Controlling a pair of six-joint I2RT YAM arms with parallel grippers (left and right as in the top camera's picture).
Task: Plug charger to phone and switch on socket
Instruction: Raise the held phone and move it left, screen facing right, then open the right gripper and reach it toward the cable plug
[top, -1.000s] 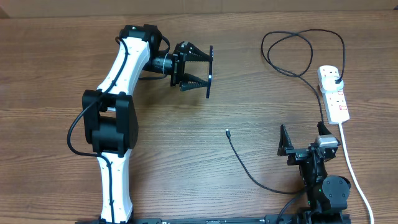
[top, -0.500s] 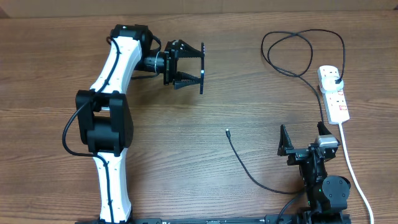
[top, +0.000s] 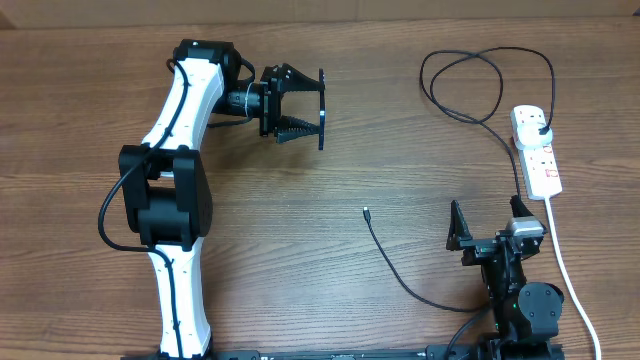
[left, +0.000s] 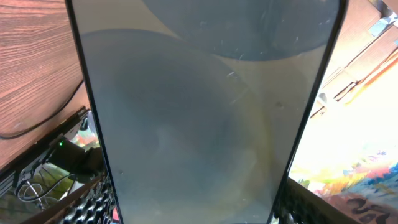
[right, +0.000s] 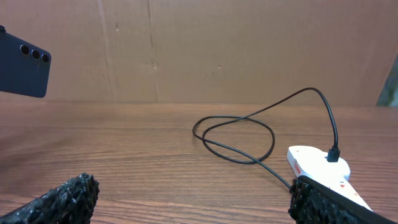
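Left claw (top: 308, 108) shifted left; phone (right: 23, 65) lenses right-wrist-only.

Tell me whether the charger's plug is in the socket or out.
In: the black charger plug sits seated in the end outlet of the socket.

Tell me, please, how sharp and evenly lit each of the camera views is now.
Overhead: sharp, evenly lit, soft shadows. Left wrist: the phone fills the frame, its glass showing dull reflections, and the right edge is blown out bright. Right wrist: the power strip is crisp, but the right claw is blurred in the bottom corners.
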